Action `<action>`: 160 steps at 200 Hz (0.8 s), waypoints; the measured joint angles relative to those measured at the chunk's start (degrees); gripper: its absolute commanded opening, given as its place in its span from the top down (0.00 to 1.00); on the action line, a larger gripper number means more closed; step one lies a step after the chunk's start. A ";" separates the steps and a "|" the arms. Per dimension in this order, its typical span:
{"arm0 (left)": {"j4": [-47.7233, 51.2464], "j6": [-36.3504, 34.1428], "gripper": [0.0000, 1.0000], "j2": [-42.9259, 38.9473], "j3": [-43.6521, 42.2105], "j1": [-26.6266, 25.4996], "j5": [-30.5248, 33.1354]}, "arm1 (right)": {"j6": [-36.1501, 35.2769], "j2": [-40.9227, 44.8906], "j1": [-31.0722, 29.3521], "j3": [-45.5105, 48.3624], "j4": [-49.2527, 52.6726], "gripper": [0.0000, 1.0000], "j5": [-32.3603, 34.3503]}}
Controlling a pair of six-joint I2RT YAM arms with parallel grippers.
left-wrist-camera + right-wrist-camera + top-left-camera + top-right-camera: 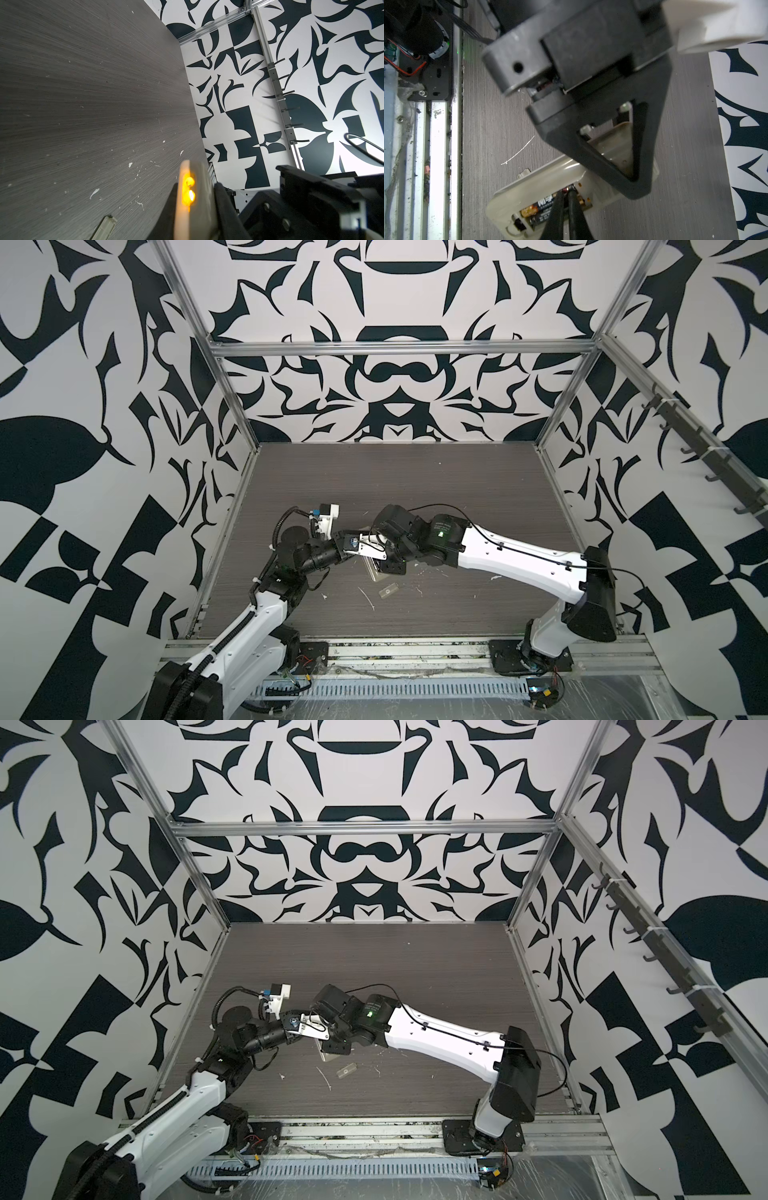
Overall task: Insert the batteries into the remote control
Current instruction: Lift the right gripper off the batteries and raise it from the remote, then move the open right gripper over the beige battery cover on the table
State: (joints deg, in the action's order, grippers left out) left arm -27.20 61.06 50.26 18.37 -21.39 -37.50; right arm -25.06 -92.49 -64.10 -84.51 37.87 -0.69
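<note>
In both top views, just below and left of centre: left pincer (365, 558) (319, 1039) clamped on remote (372, 573) (325, 1055), remote tilted on edge, contact with table (457, 497) (415, 969) not clear; right pincer (384, 568) (334, 1049) hard against remote from the right, gap unreadable here. Just lower right of remote, flat on table, apart from both pincers: cover (388, 591) (347, 1071). In left wrist view, bottom centre: remote (199, 207) edge-on, squeezed tight in left pincer (196, 186), orange glow (188, 191) on near edge; cover (105, 227) at bottom left, well clear of pincer. In right wrist view, bottom centre: remote (550, 182) back side up, recess (584, 200) open, batteries (537, 209) side by side inside it; right pincer (568, 192) rising from bottom edge, narrowed almost to nothing, tips touching batteries near recess's upper end; left pincer's finger (604, 168) across remote's other half, right of centre.
</note>
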 measured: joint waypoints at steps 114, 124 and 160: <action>2.78 -1.49 1.00 -0.76 -0.09 4.42 1.11 | 10.08 11.13 0.17 3.91 1.97 0.73 -0.81; 3.80 -1.84 1.00 -1.29 -0.17 5.44 1.29 | 11.85 11.93 0.42 5.25 2.03 0.73 -1.11; 9.75 -4.20 1.00 -4.11 -0.20 9.29 3.04 | 19.67 14.73 1.66 13.03 1.44 0.74 -4.74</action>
State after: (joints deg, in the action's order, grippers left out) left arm -17.45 56.86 46.15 18.17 -12.10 -34.46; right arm -5.39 -77.76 -62.43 -71.48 39.31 -5.43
